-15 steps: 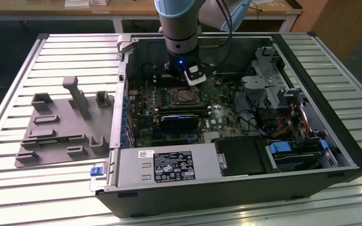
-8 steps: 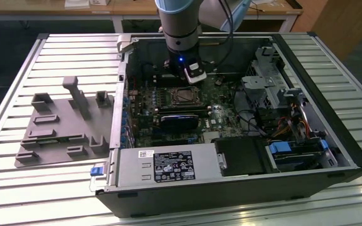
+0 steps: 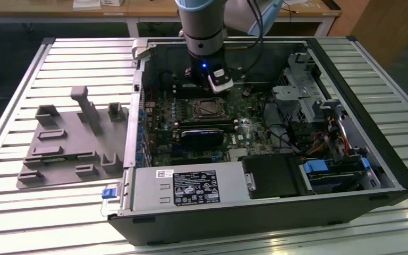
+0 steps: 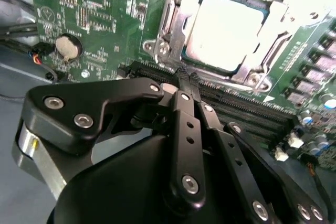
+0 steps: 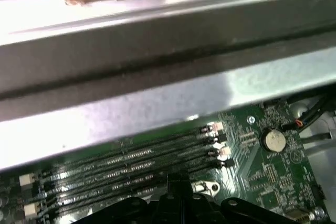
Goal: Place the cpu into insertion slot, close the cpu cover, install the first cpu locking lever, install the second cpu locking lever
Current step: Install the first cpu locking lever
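Slatted table carries one computer case; one chip lies framed by one cover; one gripper, exterior view's upper centre, is closed, empty.

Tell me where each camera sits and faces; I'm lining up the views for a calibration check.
Exterior view: off the arm, high, looking down into the open computer case; the arm and gripper reach down near the insertion slot.
Second wrist view: on the wrist, looking along the shut gripper at the cpu framed by the cpu cover.
First wrist view: on the wrist, facing the memory slots and a metal bar; the gripper shows.
Shared: both wrist views show the coin battery.
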Robot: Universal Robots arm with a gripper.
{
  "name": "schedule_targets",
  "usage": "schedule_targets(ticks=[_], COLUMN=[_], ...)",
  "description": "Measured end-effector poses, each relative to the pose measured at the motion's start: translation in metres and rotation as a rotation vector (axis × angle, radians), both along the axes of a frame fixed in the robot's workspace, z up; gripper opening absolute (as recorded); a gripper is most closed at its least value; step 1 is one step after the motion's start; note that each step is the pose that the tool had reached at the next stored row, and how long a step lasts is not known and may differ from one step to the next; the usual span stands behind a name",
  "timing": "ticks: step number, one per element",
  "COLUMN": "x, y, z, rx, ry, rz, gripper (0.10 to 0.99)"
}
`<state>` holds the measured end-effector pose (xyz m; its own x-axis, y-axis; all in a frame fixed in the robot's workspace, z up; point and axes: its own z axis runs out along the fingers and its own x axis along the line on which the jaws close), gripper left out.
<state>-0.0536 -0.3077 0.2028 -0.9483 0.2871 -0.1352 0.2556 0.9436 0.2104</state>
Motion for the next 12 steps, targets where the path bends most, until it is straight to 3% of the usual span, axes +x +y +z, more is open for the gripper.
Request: schedule_targets(ticks=[7, 9, 12], x=[-0.0005, -0.0006, -0.0012], y=[-0.0022, -0.0035, -0.0060], z=[0.0000, 0.0000, 0.0000], rx=[-0.087, -0.101, -0.111], ry=[-0.0003, -0.0001, -0.0002], rz=[0.000, 0.000, 0.000], gripper=[0.102, 0.102, 0.102])
